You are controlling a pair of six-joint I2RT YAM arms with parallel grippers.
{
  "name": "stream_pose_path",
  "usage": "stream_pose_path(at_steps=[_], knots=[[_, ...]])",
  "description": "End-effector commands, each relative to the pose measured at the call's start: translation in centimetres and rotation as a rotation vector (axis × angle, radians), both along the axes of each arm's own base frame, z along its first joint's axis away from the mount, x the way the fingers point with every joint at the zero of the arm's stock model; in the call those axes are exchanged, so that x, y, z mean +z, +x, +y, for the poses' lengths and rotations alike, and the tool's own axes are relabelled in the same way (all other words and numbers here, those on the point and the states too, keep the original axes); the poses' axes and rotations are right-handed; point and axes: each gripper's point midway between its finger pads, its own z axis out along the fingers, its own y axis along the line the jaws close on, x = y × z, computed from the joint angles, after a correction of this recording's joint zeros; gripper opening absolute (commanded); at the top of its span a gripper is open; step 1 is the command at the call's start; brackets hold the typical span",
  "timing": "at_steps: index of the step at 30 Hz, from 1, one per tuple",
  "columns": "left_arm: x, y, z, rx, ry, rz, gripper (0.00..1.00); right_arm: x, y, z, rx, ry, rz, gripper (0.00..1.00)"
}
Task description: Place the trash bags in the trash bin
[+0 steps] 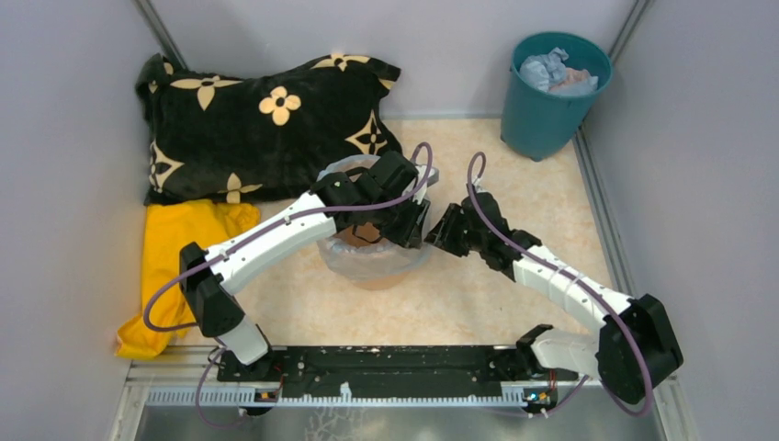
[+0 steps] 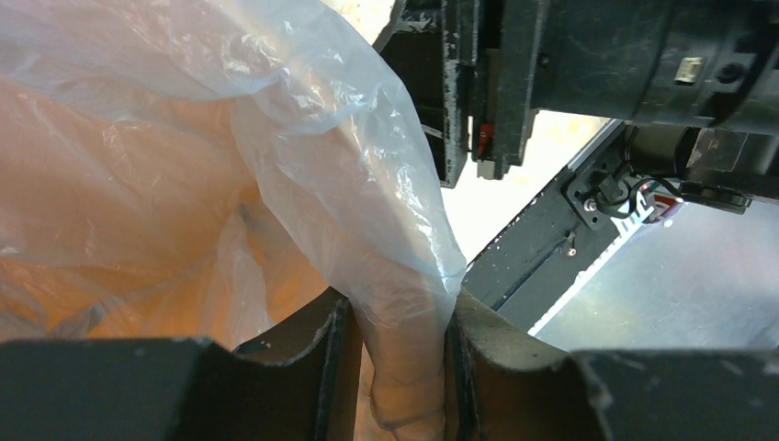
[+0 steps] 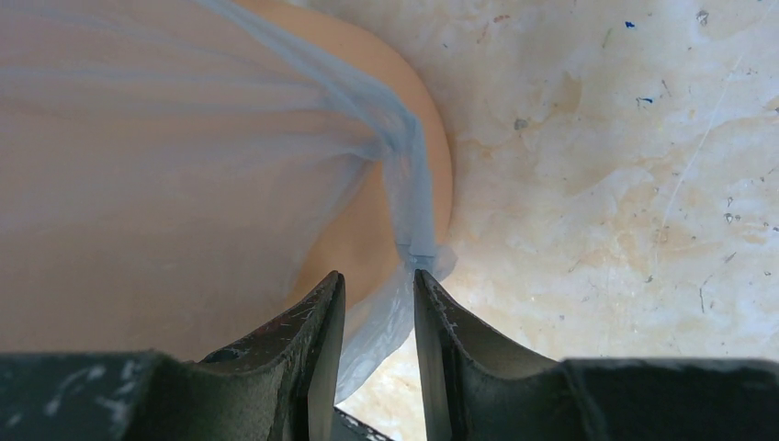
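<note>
Over trash bin (image 3: 363, 230) | trash bag (image 2: 367, 211) in part-open left jaws, part-open right jaws

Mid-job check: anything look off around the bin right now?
Nothing spilled or damaged. One oddity: the trash bag is drawn taut over the outside of the trash bin, with a twisted strand running to the right gripper, its jaws part open around it. The left gripper has another bunched fold between its part-open jaws.
</note>
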Motion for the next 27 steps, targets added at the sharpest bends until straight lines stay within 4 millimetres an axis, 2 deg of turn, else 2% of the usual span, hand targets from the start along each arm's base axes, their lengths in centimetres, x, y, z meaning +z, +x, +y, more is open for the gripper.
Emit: stream_pose_path(at_steps=[1, 8, 16, 22, 25, 27], knots=[[1.2, 0.4, 0.2, 0.006, -0.042, -0.021, 0.37, 1.1, 1.0, 1.0, 0.006, 0.025, -0.035, 0.34], [1.0, 0.5, 0.0, 0.006, -0.044, -0.017, 0.37, 0.3, 0.9, 0.8, 0.0, 0.016, -0.028, 0.33], [1.3, 0.6, -0.2, 0.005, -0.053, -0.019, 0.36, -1.9, 1.3, 1.2, 0.006, 0.001, 0.009, 0.21], [1.5, 0.7, -0.2, 0.007, -0.056, -0.019, 0.36, -3.1, 1.1, 1.2, 0.009, -0.008, 0.03, 0.19], [1.5, 1.1, -0.1, 0.015, -0.059, -0.023, 0.34, -3.6, 0.9, 1.0, 0.009, -0.016, 0.037, 0.04], [1.6, 1.2, 0.0, 0.02, -0.062, -0.023, 0.34, -4.0, 0.7, 0.8, 0.009, -0.022, 0.042, 0.01]])
